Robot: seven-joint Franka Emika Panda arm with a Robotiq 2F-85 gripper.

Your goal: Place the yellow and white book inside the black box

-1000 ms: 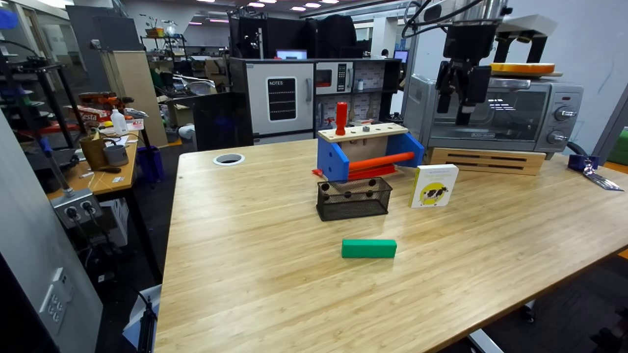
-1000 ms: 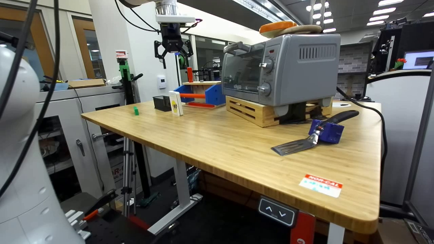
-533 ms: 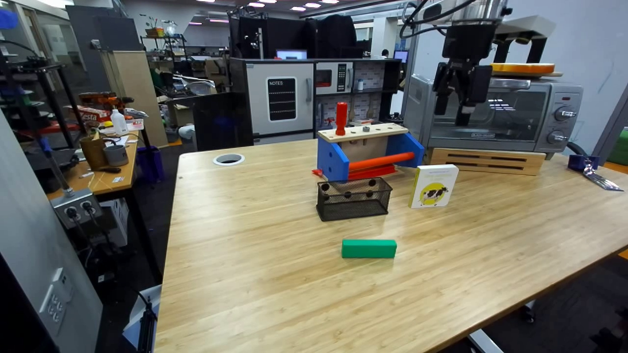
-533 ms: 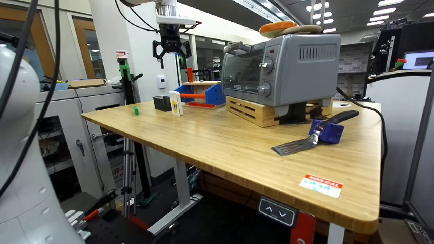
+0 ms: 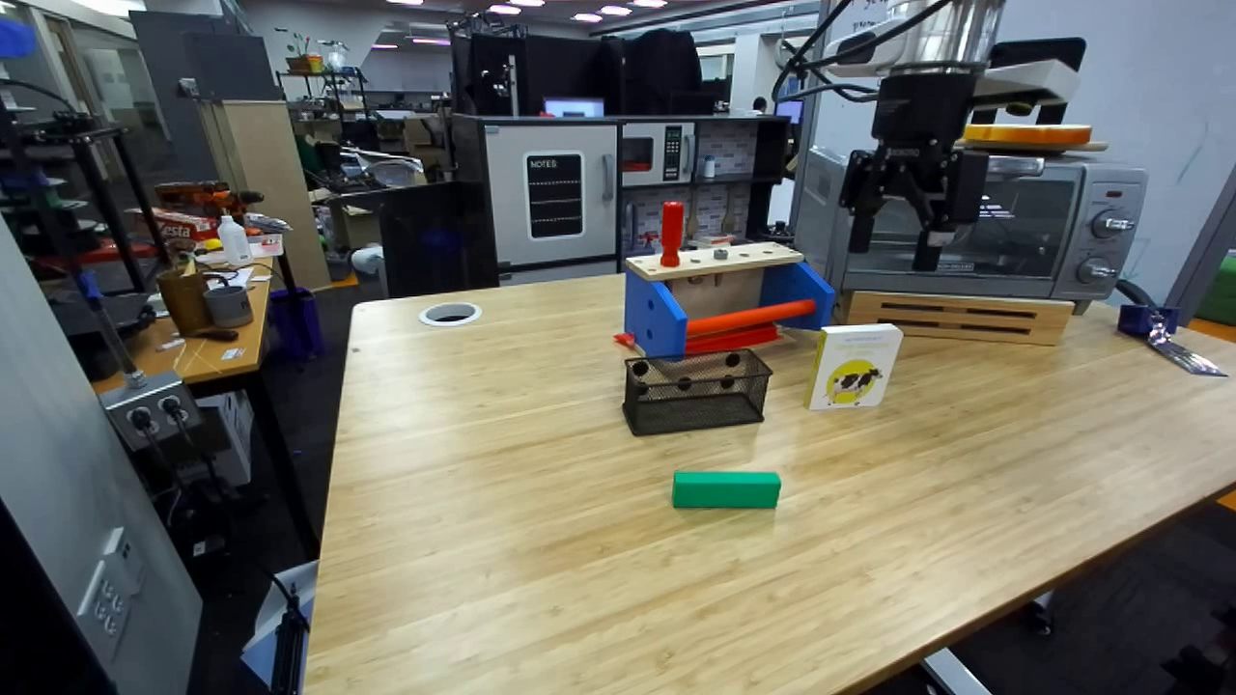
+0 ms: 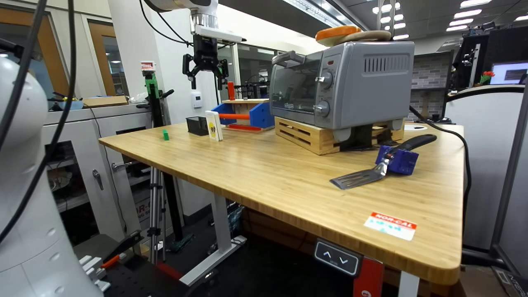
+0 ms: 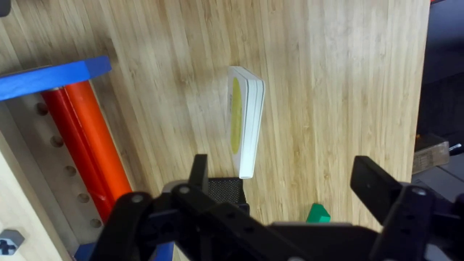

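The white book with a yellow circle and a cow stands upright on the table. It also shows in an exterior view, and in the wrist view from above, edge up. The black mesh box, open-topped, sits beside it, apart from it; it also shows in an exterior view. In the wrist view the box is partly hidden behind a finger. My gripper is open and empty, high above the table. It also shows in an exterior view and in the wrist view.
A blue and orange toy bench with a red peg stands behind the box. A green block lies in front of it. A toaster oven on a wooden stand is close to my gripper. A spatula lies farther along the table.
My gripper has come down a little and tilted slightly, and its fingers stay open. The book, the box and the other objects have not moved.
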